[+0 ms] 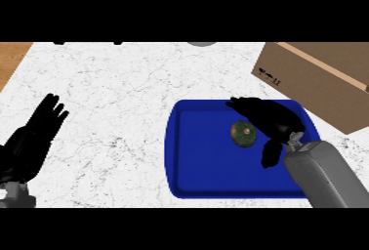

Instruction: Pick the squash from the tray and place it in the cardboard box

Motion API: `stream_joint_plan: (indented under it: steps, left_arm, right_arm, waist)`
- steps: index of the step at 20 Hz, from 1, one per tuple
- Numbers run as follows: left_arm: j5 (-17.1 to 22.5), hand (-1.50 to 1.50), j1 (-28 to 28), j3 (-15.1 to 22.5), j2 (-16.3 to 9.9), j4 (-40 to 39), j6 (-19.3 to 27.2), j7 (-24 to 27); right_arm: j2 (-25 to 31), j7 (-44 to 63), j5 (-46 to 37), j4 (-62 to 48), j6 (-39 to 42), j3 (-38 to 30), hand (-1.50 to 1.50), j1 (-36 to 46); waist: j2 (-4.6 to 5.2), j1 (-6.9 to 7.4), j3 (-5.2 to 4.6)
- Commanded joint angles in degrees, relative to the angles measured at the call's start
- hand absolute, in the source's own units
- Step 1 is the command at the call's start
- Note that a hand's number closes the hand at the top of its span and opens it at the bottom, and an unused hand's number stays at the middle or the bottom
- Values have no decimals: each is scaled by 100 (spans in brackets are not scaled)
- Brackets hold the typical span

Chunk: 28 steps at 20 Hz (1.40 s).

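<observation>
The squash lies on the floor of the blue tray, near the tray's middle. Your right hand hangs over the tray's right side, just beside the squash, with its fingers stretched toward the tray's far edge and the thumb pointing back toward you. The fingers are extended and hold nothing; no finger curls round the squash. Whether the palm touches the squash cannot be told from this view.

Your left hand rests open at the left edge of the view, fingers up, well apart from the tray.

The cardboard box stands at the far right, near the tray's far right corner.

Hazards from this position, as judged:

1. Rolling. The squash is small and rounded, and the tray floor looks smooth. If you close the fingers from one side only, expect the squash to be pushed left across the tray instead of being caught. Bring fingers and thumb to opposite sides before closing.

2. Hidden contact. The hand covers part of the squash's right side, so you cannot confirm the hold from above. Check that the squash lifts with the hand before moving off.

3. Box wall. The box's near wall stands between the tray and its opening. Raise the squash above that wall before carrying it across, or the hand may strike the cardboard.
</observation>
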State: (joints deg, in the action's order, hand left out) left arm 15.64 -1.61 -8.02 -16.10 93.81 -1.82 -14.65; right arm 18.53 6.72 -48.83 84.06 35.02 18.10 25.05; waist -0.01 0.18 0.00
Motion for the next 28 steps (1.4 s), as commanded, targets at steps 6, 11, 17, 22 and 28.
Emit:
stream_joint_plan:
  steps: [6,11,17,22,28]
  left_arm:
    - [-101,0,46,-168,115,-134,-272,124]
    - [-170,0,-377,-216,143,-235,-176,-169]
    - [-185,0,338,-302,229,159,-472,106]
    - [-365,0,24,-193,420,166,-251,-71]
    - [-440,0,183,-225,475,86,-361,110]
  right_arm:
    - [-320,-241,-675,-500,-76,-22,-150,25]
    - [-519,-280,-957,-638,-70,-25,-150,-26]
    - [-681,-333,-1221,-714,-113,-15,-150,-146]
    - [-827,-499,-1443,-1249,-233,-200,-150,120]
    - [-533,-1002,-1636,-1586,-730,-396,-150,8]
  waist:
    - [1,11,0]
    - [2,-5,0]
    - [-3,10,0]
    - [1,8,0]
    - [1,4,0]
